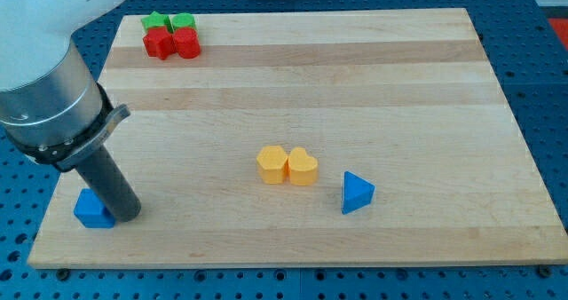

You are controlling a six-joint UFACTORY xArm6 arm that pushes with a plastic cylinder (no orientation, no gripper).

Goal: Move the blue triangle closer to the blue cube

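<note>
Pale wooden board (pixel 355 69) with lengthwise grain, blue perforated bench surface (pixel 541 87) around it, even bright light

On the wooden board (pixel 355 69), my tip (pixel 127 213) touches the blue cube (pixel 91 209) at the view's lower left, the blue triangle (pixel 357 193) lies well apart toward the right, just beside two yellow blocks (pixel 287 165), and red and green blocks (pixel 170 34) cluster at the top left.
</note>
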